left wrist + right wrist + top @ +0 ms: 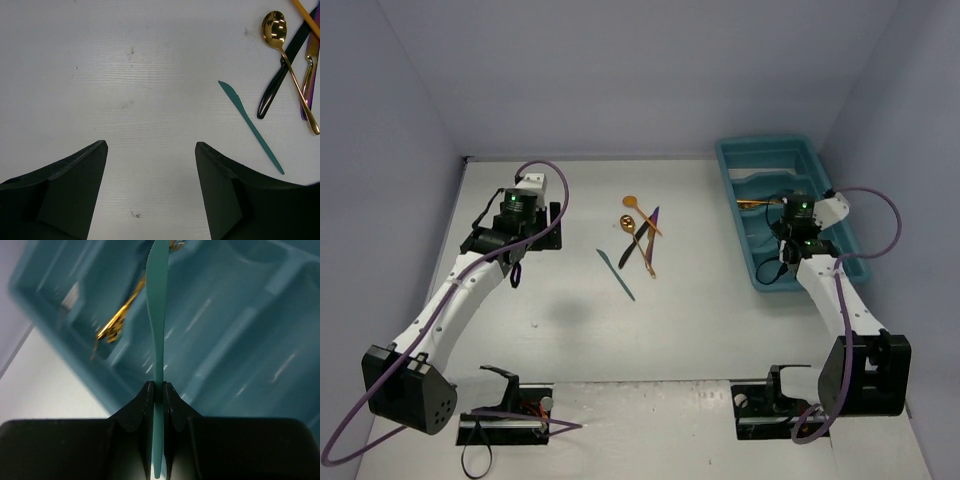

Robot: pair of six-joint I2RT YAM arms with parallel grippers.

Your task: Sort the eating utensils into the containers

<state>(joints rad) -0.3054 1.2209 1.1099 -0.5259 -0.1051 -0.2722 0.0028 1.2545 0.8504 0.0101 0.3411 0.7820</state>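
My right gripper (158, 386) is shut on the handle of a teal knife (159, 315), held with the flat of its blade facing the camera above the teal tray (50, 305), serrated blade pointing away. A gold utensil (117, 320) lies in one compartment. From above, the right gripper (788, 222) hangs over the tray's (765, 141) middle. My left gripper (151, 146) stands open over bare table with nothing between its fingers. To its right lie a teal knife (250, 127), a gold spoon (275, 25), a black knife (272, 90) and a purple utensil (310, 75).
The loose utensils form a small cluster (638, 240) at the table's centre, between the two arms. The tray stands at the back right, close to the right wall. The left gripper (515, 225) is at the back left. Cables loop over both arms.
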